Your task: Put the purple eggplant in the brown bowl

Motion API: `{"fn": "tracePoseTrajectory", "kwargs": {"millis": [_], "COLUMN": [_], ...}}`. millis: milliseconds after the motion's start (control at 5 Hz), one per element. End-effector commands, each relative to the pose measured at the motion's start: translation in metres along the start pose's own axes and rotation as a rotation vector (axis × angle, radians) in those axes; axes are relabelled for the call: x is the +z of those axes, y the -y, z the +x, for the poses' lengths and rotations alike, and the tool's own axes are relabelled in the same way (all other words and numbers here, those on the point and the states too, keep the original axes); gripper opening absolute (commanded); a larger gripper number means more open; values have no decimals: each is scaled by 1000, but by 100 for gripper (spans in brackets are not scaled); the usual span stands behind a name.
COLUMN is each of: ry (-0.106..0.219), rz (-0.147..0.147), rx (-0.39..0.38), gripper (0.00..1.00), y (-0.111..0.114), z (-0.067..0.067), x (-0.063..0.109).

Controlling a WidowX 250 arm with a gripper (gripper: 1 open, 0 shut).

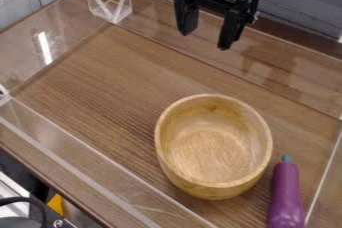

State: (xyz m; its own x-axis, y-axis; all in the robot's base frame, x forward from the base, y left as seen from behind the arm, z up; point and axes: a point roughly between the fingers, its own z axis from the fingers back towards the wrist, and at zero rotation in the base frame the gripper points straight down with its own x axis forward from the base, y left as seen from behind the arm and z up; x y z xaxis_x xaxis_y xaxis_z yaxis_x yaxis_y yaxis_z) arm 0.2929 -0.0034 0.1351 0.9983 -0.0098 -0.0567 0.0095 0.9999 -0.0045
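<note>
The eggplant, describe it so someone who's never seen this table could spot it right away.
Start at the round wooden bowl near the front of the wood-grain table. Just to its right, outside the rim, lies the eggplant, lengthwise with its blue-green tip pointing away. It is the only purple, glossy thing there.

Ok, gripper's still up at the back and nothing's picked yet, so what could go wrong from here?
1. The purple eggplant lies close beside the brown bowl, so a finger of the open gripper may strike the rim.
2. The eggplant is glossy and rounded; it may slip from the grip.
3. It lies at the table's near right corner, by the clear wall, leaving little room.
</note>
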Motion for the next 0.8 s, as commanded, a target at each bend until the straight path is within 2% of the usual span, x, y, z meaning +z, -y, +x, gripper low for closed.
{"fn": "tracePoseTrajectory", "kwargs": {"millis": [0,200,400,600], "ry": [-16,-31,-42,-37], "rz": [-5,-7,-12,-20], "rx": [27,7,-22,12], "gripper": [100,100,100,100], "y": [1,9,27,61], "z": [-1,-9,-22,-33], "x": [1,-7,-13,-5]}}
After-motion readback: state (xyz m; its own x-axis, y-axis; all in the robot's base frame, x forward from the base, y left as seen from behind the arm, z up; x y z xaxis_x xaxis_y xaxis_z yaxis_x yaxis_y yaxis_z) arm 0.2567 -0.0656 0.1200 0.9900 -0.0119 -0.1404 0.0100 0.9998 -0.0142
